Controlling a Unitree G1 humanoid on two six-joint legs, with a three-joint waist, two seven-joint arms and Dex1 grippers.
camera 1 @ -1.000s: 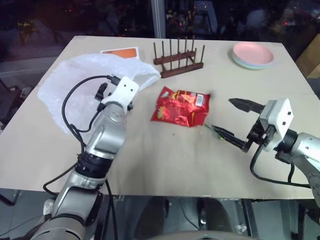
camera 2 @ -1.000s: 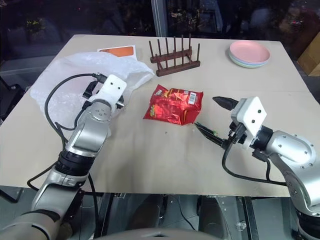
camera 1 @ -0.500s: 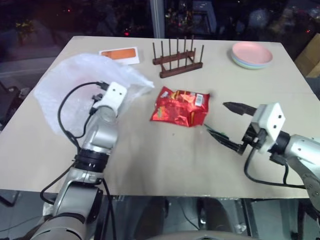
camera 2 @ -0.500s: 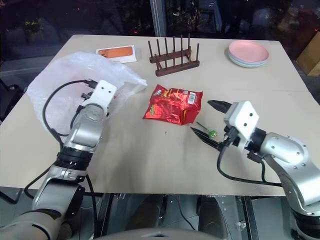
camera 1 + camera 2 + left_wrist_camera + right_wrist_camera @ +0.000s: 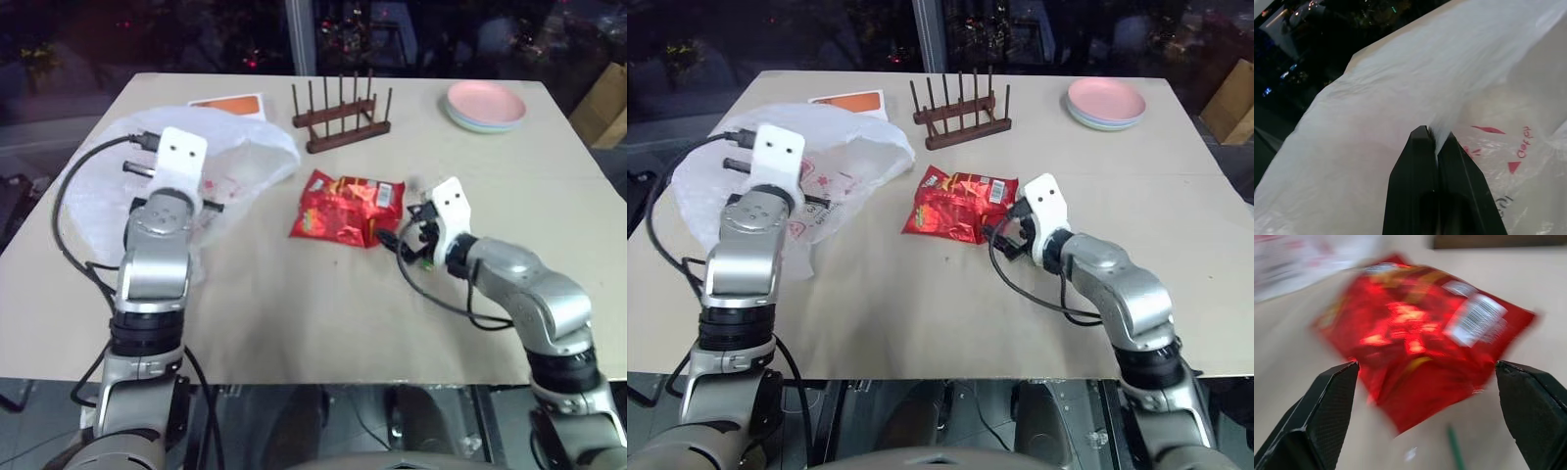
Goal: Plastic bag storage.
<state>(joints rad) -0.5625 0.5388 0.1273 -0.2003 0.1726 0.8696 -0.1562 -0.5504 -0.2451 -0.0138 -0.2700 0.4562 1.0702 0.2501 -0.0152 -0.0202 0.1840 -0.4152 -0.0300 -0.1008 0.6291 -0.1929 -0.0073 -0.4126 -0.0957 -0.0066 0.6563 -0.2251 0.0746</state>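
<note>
The plastic bag [image 5: 250, 162], thin, white and crinkly with faint red print, lies at the table's left and is pulled up where it is held. My left gripper [image 5: 1432, 139] is shut on a fold of the bag's film, which rises from between the fingertips. A shiny red snack packet [image 5: 345, 208] lies flat mid-table, just right of the bag. My right gripper [image 5: 1426, 364] is open, low over the table at the packet's near right corner. Its two fingers stand wide on either side of the packet and nothing is between them.
A wooden peg rack [image 5: 340, 117] stands behind the packet. Stacked pink plates [image 5: 485, 106] sit at the back right, and an orange card [image 5: 227, 103] lies behind the bag. A small green sliver [image 5: 1454, 450] lies on the table by the packet.
My left gripper has shut on the bag and drawn it up and to the left. My right gripper, still open, has swung forward and down to the snack packet.
</note>
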